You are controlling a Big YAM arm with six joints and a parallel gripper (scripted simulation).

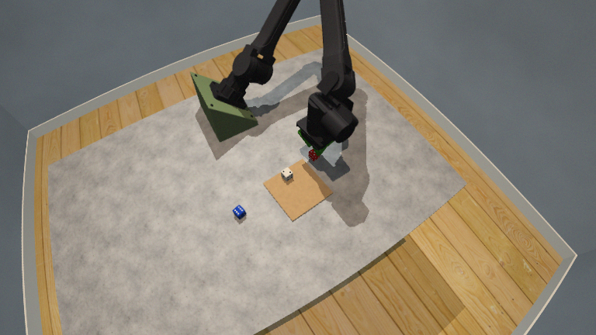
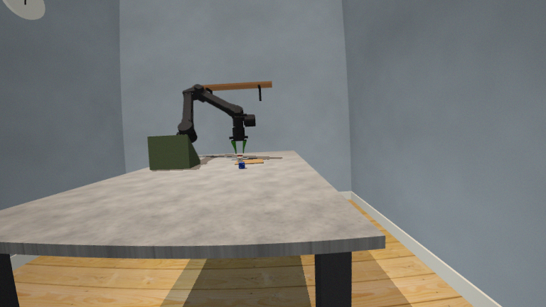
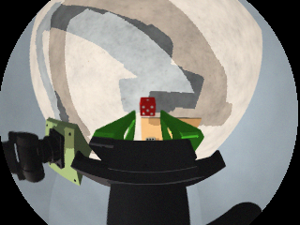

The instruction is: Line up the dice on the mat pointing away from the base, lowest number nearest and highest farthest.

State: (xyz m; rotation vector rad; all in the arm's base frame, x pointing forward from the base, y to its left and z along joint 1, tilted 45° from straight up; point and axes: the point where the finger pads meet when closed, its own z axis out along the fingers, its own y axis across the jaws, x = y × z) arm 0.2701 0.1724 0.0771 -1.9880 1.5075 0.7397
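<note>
A red die (image 1: 313,154) lies on the grey table just off the mat's far corner; it also shows in the wrist view (image 3: 148,107). My gripper (image 1: 314,147) hangs straight over it with its green fingers partly open on either side and slightly above it, touching nothing; in the side view (image 2: 238,151) the fingertips are just above the die. A white die (image 1: 286,174) sits on the tan mat (image 1: 298,188) near its far corner. A blue die (image 1: 239,212) lies on the table to the left of the mat.
The arm's green wedge-shaped base (image 1: 222,109) stands at the back left of the mat. A raised rim runs round the wooden floor area beyond the table.
</note>
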